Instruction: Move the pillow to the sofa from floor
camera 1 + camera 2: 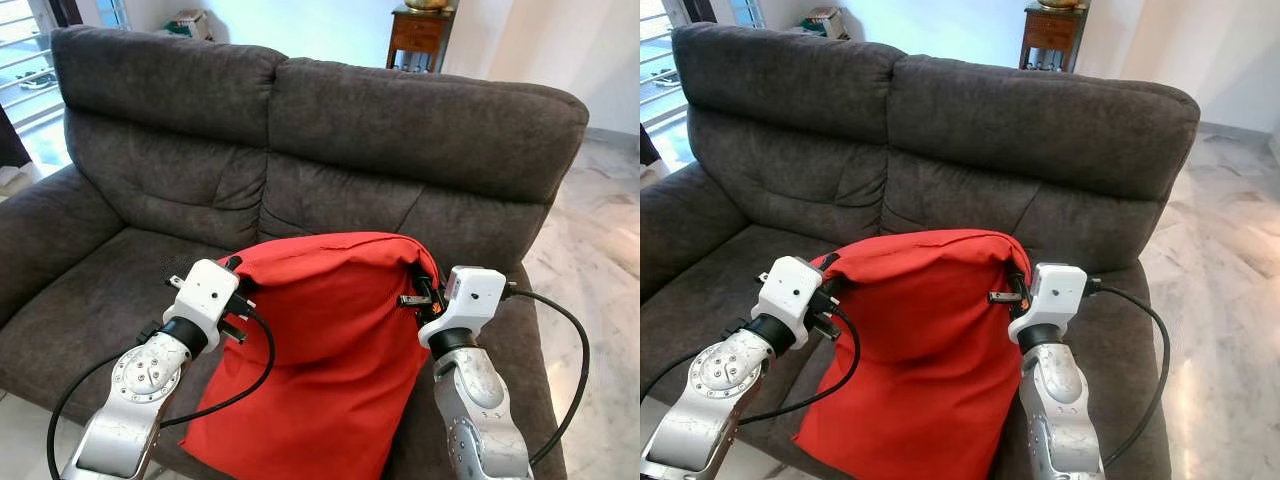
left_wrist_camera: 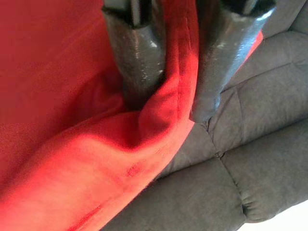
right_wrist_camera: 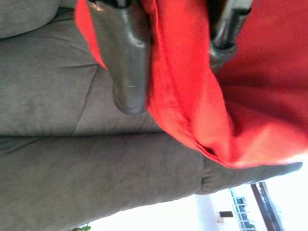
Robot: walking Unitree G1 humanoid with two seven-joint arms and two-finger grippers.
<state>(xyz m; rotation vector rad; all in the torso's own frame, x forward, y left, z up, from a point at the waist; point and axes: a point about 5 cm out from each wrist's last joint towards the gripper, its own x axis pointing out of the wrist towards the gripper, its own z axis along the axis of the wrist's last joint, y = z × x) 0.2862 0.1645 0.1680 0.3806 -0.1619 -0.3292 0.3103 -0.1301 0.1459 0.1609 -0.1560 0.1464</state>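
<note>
A red pillow [image 1: 325, 350] hangs upright in front of the dark grey sofa [image 1: 300, 130], its lower part over the seat's front edge. My left gripper [image 1: 236, 268] is shut on the pillow's upper left corner; the left wrist view has red cloth [image 2: 96, 144] pinched between the black fingers [image 2: 139, 62]. My right gripper [image 1: 428, 285] is shut on the upper right corner, and the right wrist view has the pillow's edge [image 3: 183, 91] clamped between its fingers [image 3: 130, 62]. Both arms hold the pillow at about the same height.
The sofa seat [image 1: 100, 290] and backrest [image 1: 1040, 120] lie behind the pillow. A wooden side table [image 1: 420, 35] stands behind the sofa. Pale marble floor [image 1: 600, 230] runs along the right. A bright window area [image 1: 25, 60] is at the far left.
</note>
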